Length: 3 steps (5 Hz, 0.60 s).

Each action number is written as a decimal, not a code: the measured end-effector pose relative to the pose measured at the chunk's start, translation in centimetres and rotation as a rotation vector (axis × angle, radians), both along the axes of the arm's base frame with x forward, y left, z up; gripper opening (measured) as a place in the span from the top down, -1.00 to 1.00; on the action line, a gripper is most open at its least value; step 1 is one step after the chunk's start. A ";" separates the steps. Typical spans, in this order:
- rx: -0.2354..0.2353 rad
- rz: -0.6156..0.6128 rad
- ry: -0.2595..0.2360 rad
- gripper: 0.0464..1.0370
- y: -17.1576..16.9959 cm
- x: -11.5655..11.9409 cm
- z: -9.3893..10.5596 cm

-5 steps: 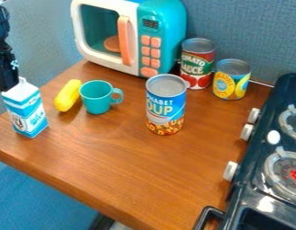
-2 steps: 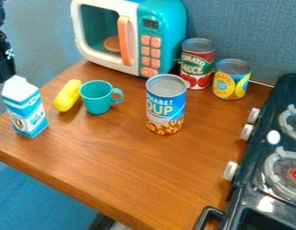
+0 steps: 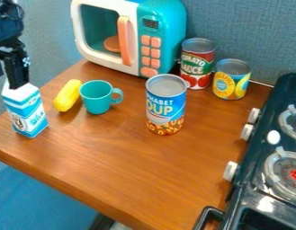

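Blue-and-white, the carton (image 3: pixel 27 110) is steadied by its base near the surface's (image 3: pixel 132 170) left edge, below the pincer (image 3: pixel 15 81); the pincer is wide open and not gripping it.

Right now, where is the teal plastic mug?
In the camera view, the mug stands left of centre on the wooden tabletop, just right of the elongated yellow toy.

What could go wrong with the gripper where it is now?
1. The black two-finger gripper is right at the top of the blue-and-white milk carton; a sideways nudge could tip it.
2. The carton stands near the brown wooden table's edge, so it might fall off.
3. Tipping inward, it could hit the yellow plastic corn.
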<state>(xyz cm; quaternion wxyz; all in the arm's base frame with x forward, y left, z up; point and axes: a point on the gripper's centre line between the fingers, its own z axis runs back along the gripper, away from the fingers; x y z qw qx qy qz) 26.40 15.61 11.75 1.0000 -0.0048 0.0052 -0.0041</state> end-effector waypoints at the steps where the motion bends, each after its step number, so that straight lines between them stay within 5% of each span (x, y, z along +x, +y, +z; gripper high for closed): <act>1: -0.005 -0.015 0.006 -0.93 -0.3 0.3 -0.5; 2: -0.001 -0.024 -0.010 -0.93 -0.5 0.7 -0.4; 3: -0.016 -0.016 0.033 -0.93 -0.4 0.7 -2.1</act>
